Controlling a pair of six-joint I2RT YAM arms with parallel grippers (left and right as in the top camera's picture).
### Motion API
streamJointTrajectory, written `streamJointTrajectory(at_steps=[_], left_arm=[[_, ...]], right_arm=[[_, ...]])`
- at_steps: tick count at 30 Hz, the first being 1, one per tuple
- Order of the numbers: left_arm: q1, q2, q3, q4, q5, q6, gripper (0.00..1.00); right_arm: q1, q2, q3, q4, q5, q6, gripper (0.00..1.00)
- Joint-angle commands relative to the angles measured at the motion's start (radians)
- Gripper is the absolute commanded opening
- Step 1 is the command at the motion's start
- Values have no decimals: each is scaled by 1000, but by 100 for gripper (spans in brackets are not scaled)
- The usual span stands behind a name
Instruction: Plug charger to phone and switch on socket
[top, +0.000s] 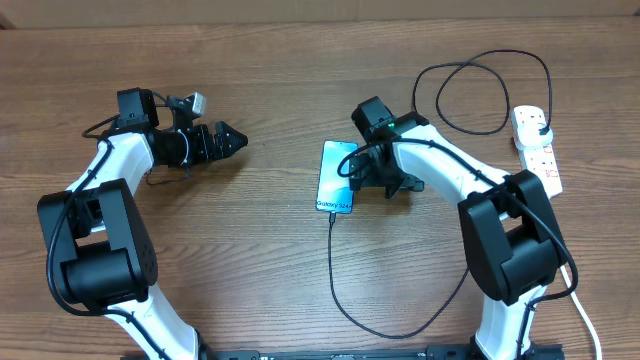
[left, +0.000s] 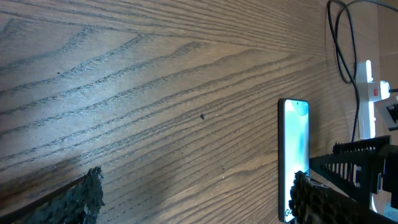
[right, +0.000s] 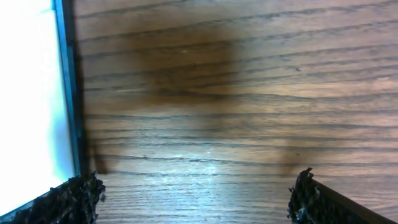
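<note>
right gripper (right: 193, 200), nearest its own wrist lens: its ribbed fingertips (right: 73, 198) are spread wide with only bare wood between them, so you hold nothing. it hangs low, just beside the long right edge of the phone.

table (top: 270, 250): brown wood grain, carrying every item below.

left gripper (left: 199, 200): likewise spread wide and empty, well apart from the phone and pointing toward it.

socket (top: 537, 150): white oblong strip at the far right edge of the table, well apart from the phone. the red-marked switches are too small to read as on or off.

phone (top: 337, 177): slim slab lying flat near the table's middle, screen up and lit blue-teal, black text at its near end.

charger (top: 329, 260): thin black cable running from the phone's near end, looping toward you, passing behind the right arm, then looping once more beyond it to the socket. its connector tip (top: 333, 214) appears seated in the phone and its plug (top: 539, 121) in the strip.

step in hand, by judgement: plugging in looks done, and the switch remains. your next move calls for swinging the right arm clear of the phone and across to the socket, narrowing the fingers, and pressing the switch beside the occupied outlet without snagging the cable loop.
</note>
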Motion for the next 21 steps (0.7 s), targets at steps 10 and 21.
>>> streamJointTrajectory(at_steps=[10, 21], left_arm=[[2, -28, 3, 3, -4, -13, 100], [2, -28, 3, 3, -174, -12, 100]], right_arm=[[-84, -95, 318, -280, 16, -82, 100], [-337, -94, 393, -356, 67, -51, 100]])
